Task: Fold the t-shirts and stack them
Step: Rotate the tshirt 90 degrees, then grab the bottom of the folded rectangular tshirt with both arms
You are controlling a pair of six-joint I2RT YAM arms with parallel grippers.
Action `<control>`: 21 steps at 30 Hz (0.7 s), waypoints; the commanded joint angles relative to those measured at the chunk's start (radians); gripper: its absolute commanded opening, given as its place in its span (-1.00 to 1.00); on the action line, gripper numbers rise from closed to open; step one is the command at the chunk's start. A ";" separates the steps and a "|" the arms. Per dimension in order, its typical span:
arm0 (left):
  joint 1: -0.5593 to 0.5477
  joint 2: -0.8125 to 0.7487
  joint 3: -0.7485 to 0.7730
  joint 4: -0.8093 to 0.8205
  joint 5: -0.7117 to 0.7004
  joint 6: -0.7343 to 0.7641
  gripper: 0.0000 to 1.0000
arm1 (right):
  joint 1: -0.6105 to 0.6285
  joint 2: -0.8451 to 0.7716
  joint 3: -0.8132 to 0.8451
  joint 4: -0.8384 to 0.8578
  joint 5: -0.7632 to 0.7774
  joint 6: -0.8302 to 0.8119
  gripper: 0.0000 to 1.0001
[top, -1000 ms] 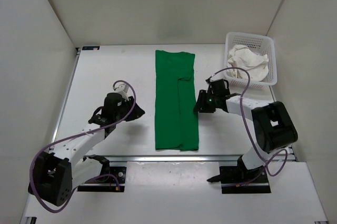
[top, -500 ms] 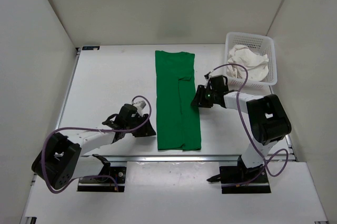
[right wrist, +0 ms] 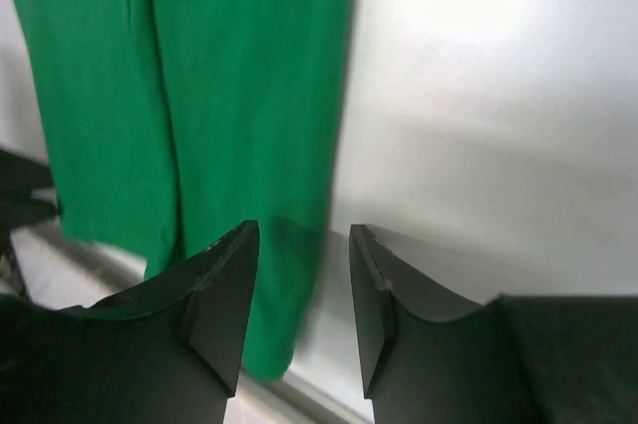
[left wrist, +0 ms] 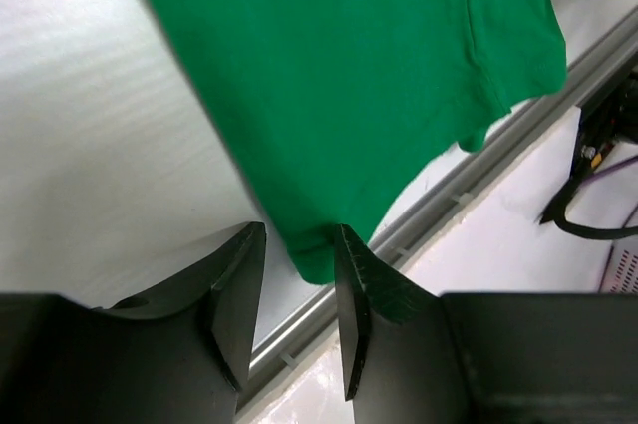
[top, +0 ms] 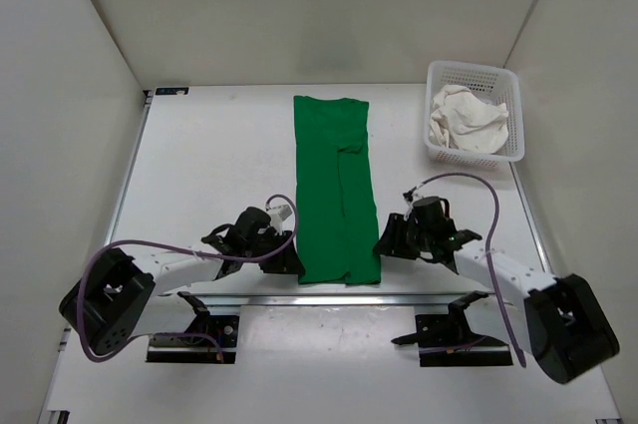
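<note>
the left fingers (top: 287, 256) sit low over the bench (top: 199, 145), at the near left corner of the green t-shirt (top: 334, 185). in the left wrist view they stand apart with a clear gap. the shirt's corner lies just ahead of that gap, between the two tips, and i cannot tell whether either tip touches the cloth.

the green t-shirt lies flat in the middle of the bench, folded into a long narrow strip. its long axis runs from the near edge toward the far wall, and the strip is a little wider at the near end. that end stops just short of the metal rail (top: 299, 297) along the bench's front. a folded layer makes a small step part-way along the right half. i cannot tell which end is the collar.

the right fingers (top: 387, 241) are at the strip's near right corner, also apart. in the blurred right wrist view the cloth's right edge runs into the gap between them.

far right, toward the back, a white mesh basket (top: 474, 72) holds an off-white t-shirt (top: 467, 123), crumpled in a heap, its shape unreadable.
</note>
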 commanded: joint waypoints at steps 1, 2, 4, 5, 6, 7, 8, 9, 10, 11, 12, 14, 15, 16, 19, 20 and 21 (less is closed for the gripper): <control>-0.018 -0.018 -0.027 -0.042 -0.002 -0.014 -0.10 | 0.062 -0.115 -0.088 -0.113 0.017 0.087 -0.19; -0.018 -0.015 -0.022 -0.043 0.003 -0.011 -0.12 | 0.071 -0.131 -0.100 -0.134 0.005 0.119 -0.22; -0.027 -0.012 -0.011 -0.046 0.001 -0.003 -0.14 | 0.094 -0.183 -0.126 -0.143 -0.013 0.138 -0.23; -0.035 -0.007 -0.016 -0.055 0.006 -0.007 -0.14 | 0.114 -0.189 -0.134 -0.147 -0.012 0.158 -0.25; -0.046 -0.004 -0.005 -0.060 0.002 -0.007 -0.15 | 0.135 -0.205 -0.135 -0.156 -0.009 0.170 -0.28; -0.050 -0.004 -0.004 -0.069 0.001 -0.003 -0.16 | 0.143 -0.208 -0.140 -0.163 -0.013 0.180 -0.28; -0.055 -0.004 -0.002 -0.069 0.000 -0.003 -0.19 | 0.158 -0.214 -0.146 -0.160 -0.018 0.192 -0.32; -0.061 -0.010 -0.005 -0.065 0.006 -0.010 -0.20 | 0.172 -0.220 -0.145 -0.163 -0.018 0.198 -0.37; -0.058 -0.010 -0.013 -0.062 0.009 -0.015 -0.22 | 0.178 -0.226 -0.154 -0.165 -0.021 0.210 -0.39; -0.064 -0.015 -0.017 -0.057 0.000 -0.024 -0.23 | 0.183 -0.237 -0.166 -0.160 -0.024 0.221 -0.46; -0.069 -0.015 -0.022 -0.051 0.003 -0.026 -0.23 | 0.188 -0.235 -0.163 -0.162 -0.024 0.229 -0.53; -0.075 -0.013 -0.019 -0.048 0.009 -0.030 -0.25 | 0.194 -0.252 -0.177 -0.154 -0.036 0.245 -0.62; -0.075 -0.013 -0.021 -0.037 0.005 -0.034 -0.30 | 0.192 -0.255 -0.180 -0.148 -0.036 0.246 -0.70; -0.076 -0.010 -0.019 -0.034 0.008 -0.027 -0.44 | 0.195 -0.257 -0.178 -0.148 -0.042 0.236 -0.81; -0.078 -0.018 -0.025 -0.046 0.005 -0.040 -0.85 | 0.226 -0.258 -0.162 -0.174 -0.020 0.252 -1.00; -0.075 -0.041 -0.033 -0.054 0.006 -0.046 -0.90 | 0.256 -0.264 -0.157 -0.183 -0.021 0.256 -1.00; -0.073 -0.073 -0.045 -0.071 0.006 -0.044 -0.97 | 0.288 -0.268 -0.151 -0.191 -0.016 0.267 -0.99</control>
